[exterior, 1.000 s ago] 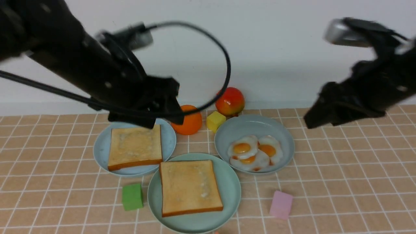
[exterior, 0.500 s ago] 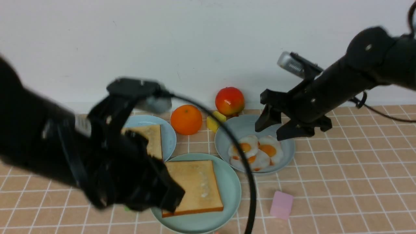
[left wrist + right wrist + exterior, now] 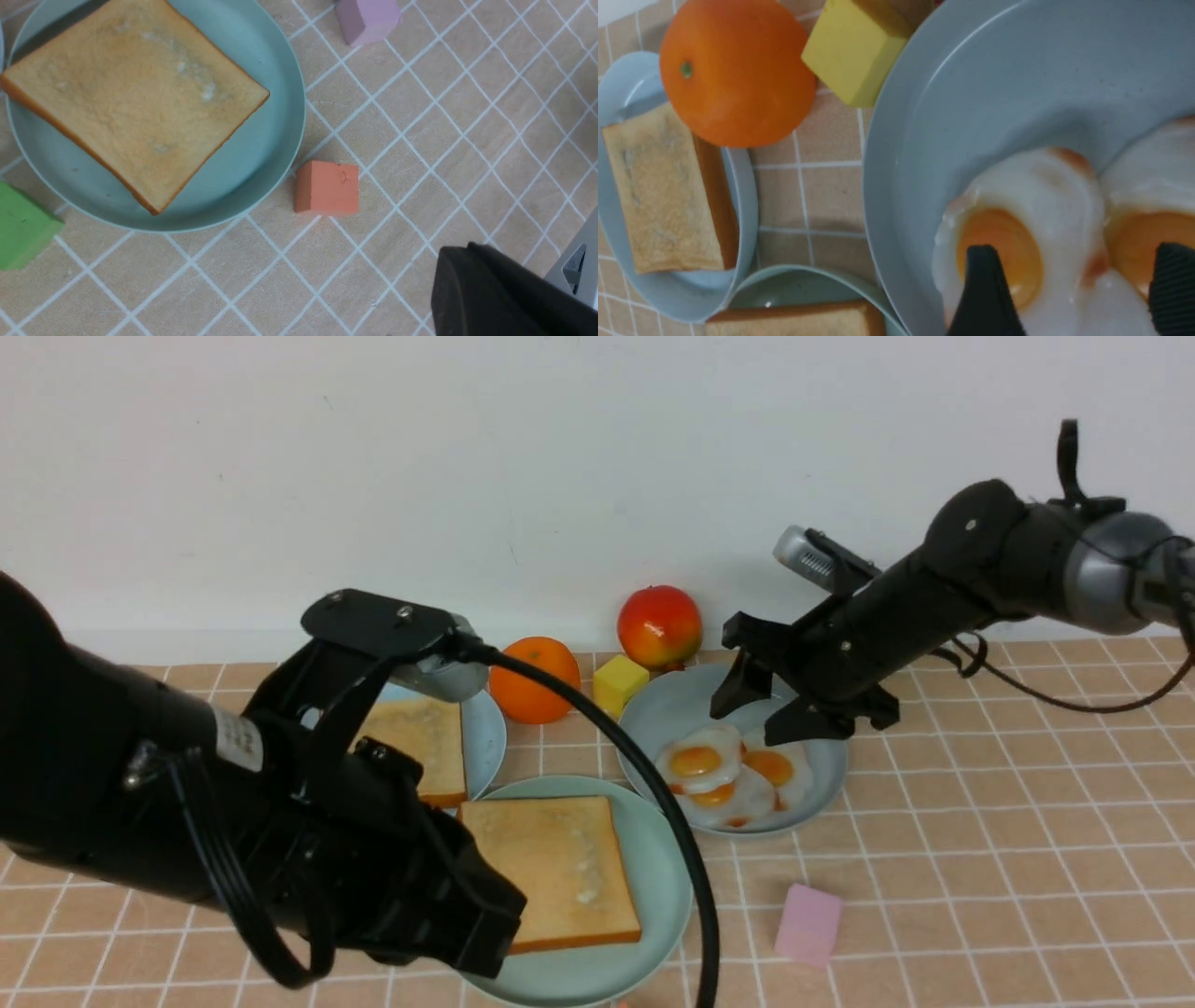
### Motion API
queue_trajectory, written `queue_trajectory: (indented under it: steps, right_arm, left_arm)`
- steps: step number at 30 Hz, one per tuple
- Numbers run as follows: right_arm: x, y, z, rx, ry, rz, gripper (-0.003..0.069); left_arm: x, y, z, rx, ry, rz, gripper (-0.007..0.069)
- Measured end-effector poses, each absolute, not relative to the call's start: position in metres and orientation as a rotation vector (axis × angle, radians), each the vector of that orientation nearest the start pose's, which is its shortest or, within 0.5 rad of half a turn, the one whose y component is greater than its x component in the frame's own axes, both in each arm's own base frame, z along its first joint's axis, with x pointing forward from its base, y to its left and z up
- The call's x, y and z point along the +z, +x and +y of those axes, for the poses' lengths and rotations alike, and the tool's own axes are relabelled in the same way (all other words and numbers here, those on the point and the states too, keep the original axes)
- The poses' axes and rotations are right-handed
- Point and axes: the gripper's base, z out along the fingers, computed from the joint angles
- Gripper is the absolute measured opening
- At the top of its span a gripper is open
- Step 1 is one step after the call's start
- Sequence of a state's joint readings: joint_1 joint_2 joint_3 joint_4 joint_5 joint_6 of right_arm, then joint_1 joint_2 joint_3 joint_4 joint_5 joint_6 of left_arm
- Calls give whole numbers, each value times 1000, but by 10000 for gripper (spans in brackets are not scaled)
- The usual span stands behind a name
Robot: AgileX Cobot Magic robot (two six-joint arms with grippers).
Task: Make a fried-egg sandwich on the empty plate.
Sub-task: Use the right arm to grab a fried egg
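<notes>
Three glossy white fried eggs w/ orange yolks [image 3: 714, 773] overlap just under right gripper's [image 3: 752, 723] spread fingers. Risk: pinch drags two eggs, since whites overlap. Left gripper's [image 3: 485, 929] fingers closed, empty; round mint-green plate [image 3: 667, 882] w/ square golden toast slice [image 3: 551, 873] sits beside them.

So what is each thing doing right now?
mint-green plate, holding one toast slice
sky-blue plate, holding a second toast slice
grey-blue plate, holding fried eggs
left gripper, jaws shut
right gripper, jaws open above the eggs
</notes>
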State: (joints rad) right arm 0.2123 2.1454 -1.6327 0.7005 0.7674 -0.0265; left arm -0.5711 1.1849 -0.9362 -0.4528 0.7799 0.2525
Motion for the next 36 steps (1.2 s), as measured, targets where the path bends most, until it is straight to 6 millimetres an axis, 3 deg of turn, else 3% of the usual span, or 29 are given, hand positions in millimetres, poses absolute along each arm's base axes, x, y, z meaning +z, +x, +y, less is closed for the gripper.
queue_trajectory:
  steps: [12,19,24,28,33,36]
  right_arm:
    - [166,449,140,886,309,2717,392]
    - [160,450,140,884,319,2730,267]
    - [160,450,140,885,322,2729,127]
    - [160,450,140,888,324,2728,104]
    - [168,450,129,895,337,2721,104]
    - [189,448,121,898,295,2688,104]
  left_arm:
    - [313,183,-151,-661,745,2401,-13]
    - [313,183,-151,-658,746,2400,-13]
    - [313,183,-150,-650,748,2399,-13]
    - [314,183,-150,-660,717,2411,-13]
    - [335,177,-144,-663,649,2401,-13]
    - [351,168,-133,-616,602,2389,-13]
